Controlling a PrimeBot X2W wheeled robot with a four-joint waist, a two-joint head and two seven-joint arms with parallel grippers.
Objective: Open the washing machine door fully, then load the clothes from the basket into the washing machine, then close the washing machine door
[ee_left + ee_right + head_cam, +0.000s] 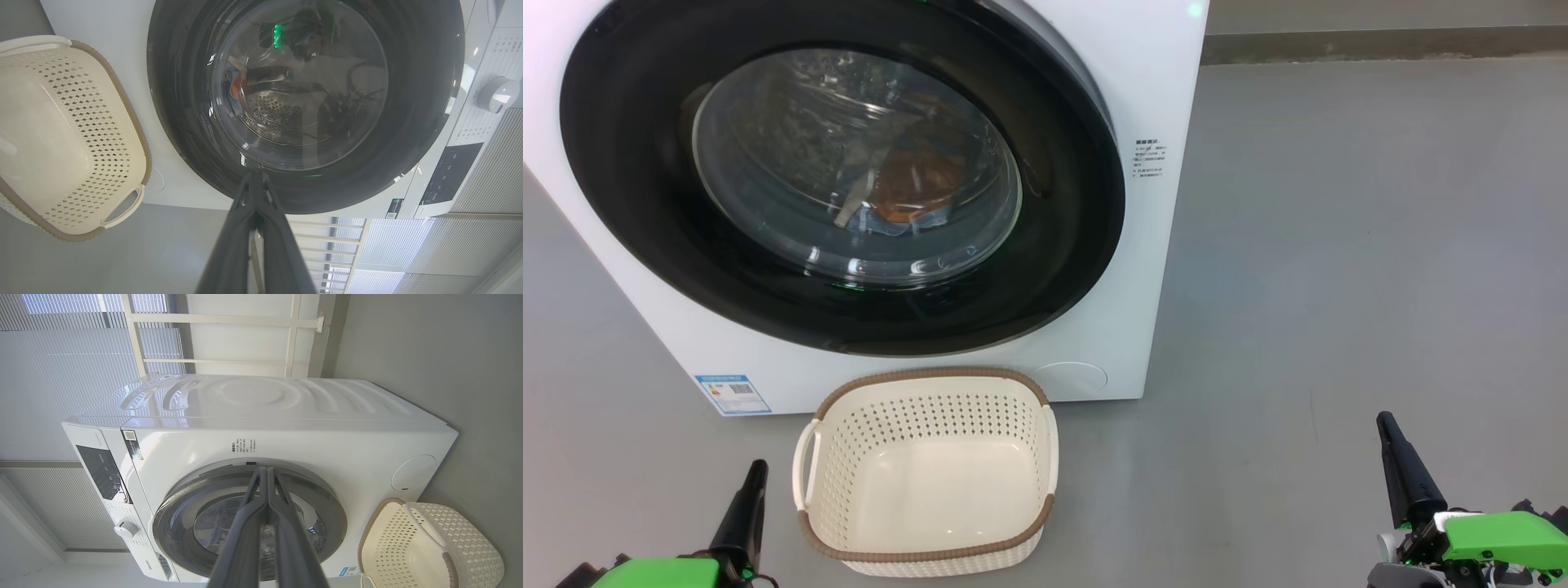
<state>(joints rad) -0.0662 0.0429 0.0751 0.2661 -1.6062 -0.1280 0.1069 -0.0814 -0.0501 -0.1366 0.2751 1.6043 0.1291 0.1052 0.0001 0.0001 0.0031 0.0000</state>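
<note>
At six o'clock beneath the washing machine door, the basket is sitting empty, while the clothes are lying inside the washing machine, toward four o'clock behind the glass. Both claws, the left gripper at seven o'clock and the right gripper at five, are hanging pressed together, holding nothing. The door is looking closed. Whether it is latching I cannot tell, so a flat, firm push is seeming wise.
</note>
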